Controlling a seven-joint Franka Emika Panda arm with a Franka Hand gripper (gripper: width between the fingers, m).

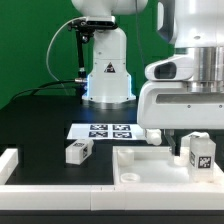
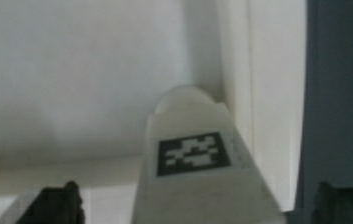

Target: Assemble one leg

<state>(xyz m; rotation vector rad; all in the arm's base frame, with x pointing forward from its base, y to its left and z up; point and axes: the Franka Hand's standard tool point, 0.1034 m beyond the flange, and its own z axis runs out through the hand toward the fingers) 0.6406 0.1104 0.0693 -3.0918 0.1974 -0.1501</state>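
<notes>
One leg (image 1: 200, 152), a stubby white block with a black-and-white tag, stands upright on the large white panel (image 1: 140, 172) near its corner at the exterior view's right. My gripper (image 1: 190, 140) hangs straight over it. In the wrist view the leg (image 2: 199, 150) lies between my two dark fingertips (image 2: 57, 203), with a gap on each side, so the jaws are open around it and not touching it. The panel's raised rim (image 2: 262, 80) runs right beside the leg. A second leg (image 1: 79, 151) lies loose on the black table at the exterior view's left.
The marker board (image 1: 105, 130) lies flat behind the panel. A white bar (image 1: 10, 162) stands at the table's near left edge. The robot's base (image 1: 108, 70) stands at the back. Black table (image 2: 342, 90) shows beyond the panel's rim.
</notes>
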